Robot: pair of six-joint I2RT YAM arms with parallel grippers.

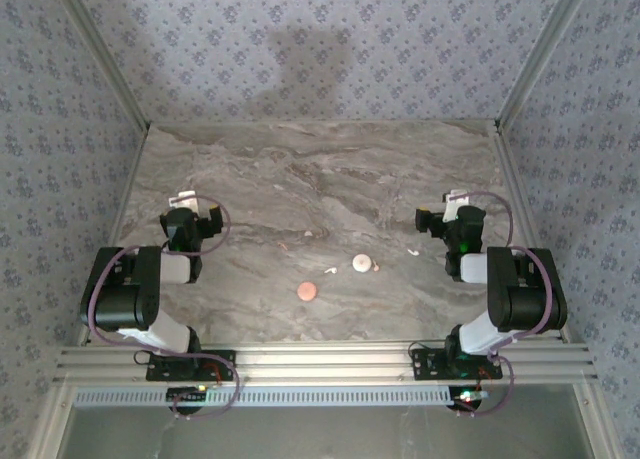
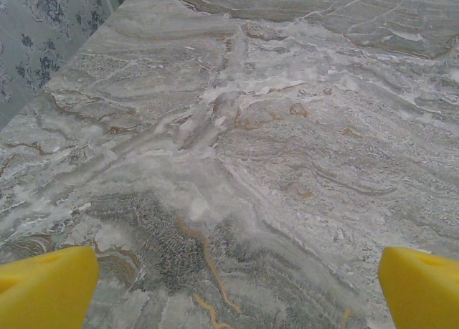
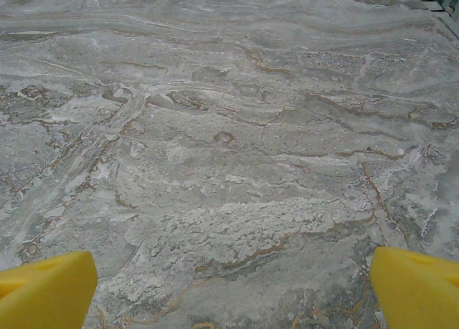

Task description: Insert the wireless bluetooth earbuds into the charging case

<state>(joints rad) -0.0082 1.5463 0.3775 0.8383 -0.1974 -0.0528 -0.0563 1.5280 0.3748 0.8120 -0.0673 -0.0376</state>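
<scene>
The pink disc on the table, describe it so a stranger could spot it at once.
From above, on the marble table, look along the middle toward the near edge. Two round discs lie there, apart; the pink disc is the left, nearer one. It is salmon-coloured, while its neighbour, the pale disc, is almost white.

The left pincer stands spread wide, its two yellow fingertips far apart with bare desk between them. Ahead of the pincer, the grey-and-white marbled surface with brown veins runs to its far edge. Ahead and to its left rises a blue flower-patterned wall.
</scene>
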